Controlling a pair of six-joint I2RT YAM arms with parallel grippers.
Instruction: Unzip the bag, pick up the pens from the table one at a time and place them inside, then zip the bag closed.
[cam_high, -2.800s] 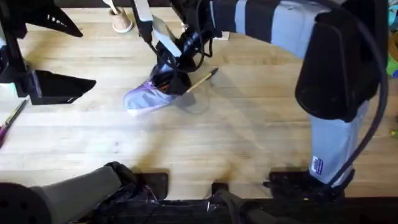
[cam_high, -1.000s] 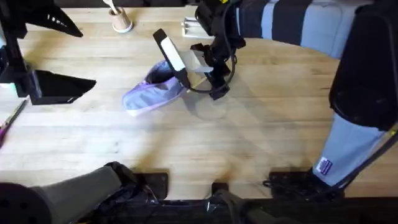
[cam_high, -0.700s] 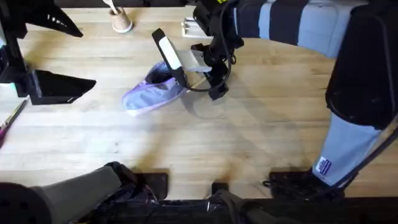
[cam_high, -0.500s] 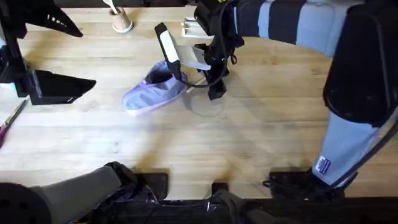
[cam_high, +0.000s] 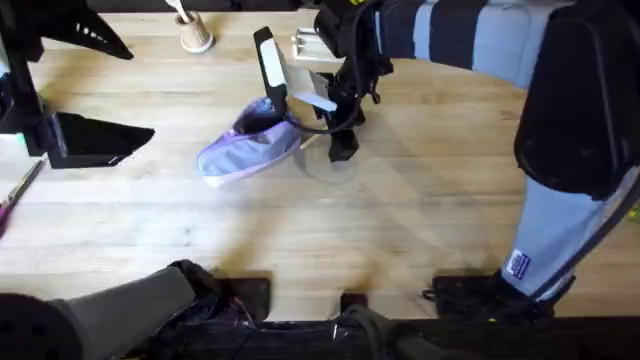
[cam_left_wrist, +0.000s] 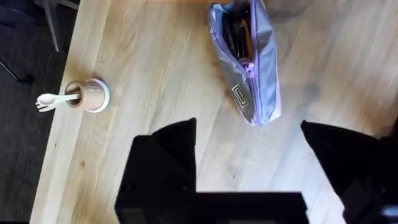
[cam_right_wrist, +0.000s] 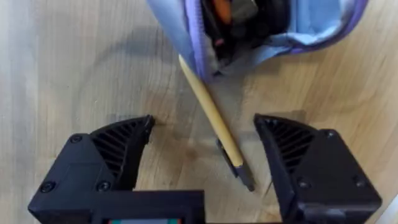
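The lavender bag (cam_high: 245, 152) lies on the wooden table (cam_high: 400, 230), unzipped, with dark pens (cam_left_wrist: 233, 37) showing in its mouth. A tan-yellow pen (cam_right_wrist: 211, 112) with a dark end rests on the table, its far end tucked at the bag's (cam_right_wrist: 305, 25) open mouth. My right gripper (cam_high: 312, 128) hovers over this pen, open, a finger on each side of it without touching (cam_right_wrist: 202, 143). My left gripper (cam_left_wrist: 247, 124) hangs high to the left of the bag (cam_left_wrist: 255, 62), open and holding nothing; it shows large and dark at the left (cam_high: 140, 92).
A small cup with a white spoon (cam_high: 195, 35) stands at the back left (cam_left_wrist: 87, 96). A thin pink and green thing (cam_high: 15, 195) lies at the left edge. A white object (cam_high: 308, 45) sits behind the right arm. Bare wood stretches in front of the bag.
My right gripper was down at the bag's mouth with the pen; it has moved to the right and further down. The pen now lies at the mouth. The left arm is still.
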